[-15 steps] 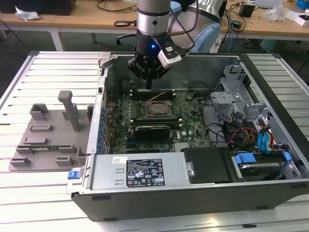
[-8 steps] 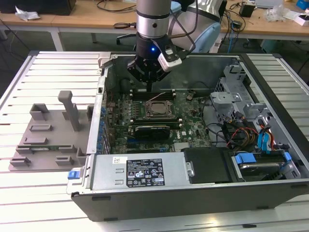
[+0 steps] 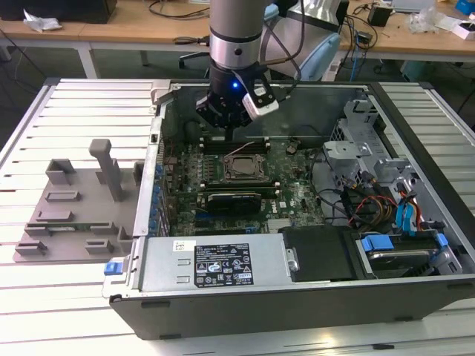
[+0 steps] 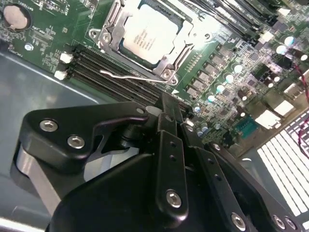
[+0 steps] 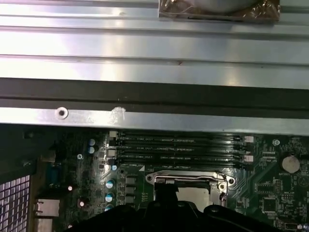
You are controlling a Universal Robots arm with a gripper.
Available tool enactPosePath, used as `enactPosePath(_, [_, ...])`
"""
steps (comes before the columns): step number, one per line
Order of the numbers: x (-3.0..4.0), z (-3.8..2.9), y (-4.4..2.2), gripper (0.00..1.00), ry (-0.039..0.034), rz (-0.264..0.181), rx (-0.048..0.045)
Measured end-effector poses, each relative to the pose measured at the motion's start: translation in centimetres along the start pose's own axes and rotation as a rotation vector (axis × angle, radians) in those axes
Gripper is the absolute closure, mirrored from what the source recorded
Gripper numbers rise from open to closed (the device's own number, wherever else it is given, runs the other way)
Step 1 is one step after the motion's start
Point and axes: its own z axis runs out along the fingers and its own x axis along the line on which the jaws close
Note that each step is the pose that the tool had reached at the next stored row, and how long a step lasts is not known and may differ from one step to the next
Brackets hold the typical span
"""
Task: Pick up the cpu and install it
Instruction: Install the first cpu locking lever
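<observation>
The cpu (image 4: 149, 33), a silver-grey square chip, lies flat in the motherboard socket (image 4: 166, 72) with the metal frame around it and the thin lever beside it. In the exterior view the cpu (image 3: 241, 167) sits mid-board inside the open computer case. My gripper (image 3: 225, 122) hangs above the board, just behind the socket, apart from the chip. In the second wrist view the gripper (image 4: 166, 102) has its black links drawn together at the centre, shut, with nothing held. In the first wrist view the gripper's tip (image 5: 164, 192) covers part of the cpu (image 5: 195, 194).
A grey plastic fixture tray (image 3: 74, 215) with upright posts rests on the slatted table at the exterior view's left. Memory slots (image 5: 178, 145) run beside the socket. The case wall (image 3: 156, 170), the power supply (image 3: 215, 263) and drive bays with cables (image 3: 386, 215) surround the board.
</observation>
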Motion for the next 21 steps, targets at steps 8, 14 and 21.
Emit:
enactPosePath(8, [-0.01,0.54,-0.05,0.89,0.0006,0.000,0.0133])
enactPosePath(14, [-0.01,0.55,-0.04,0.89,0.0006,0.000,0.0136])
enactPosePath(21, [-0.02,0.59,0.23,0.89,0.0024,0.001,0.0739])
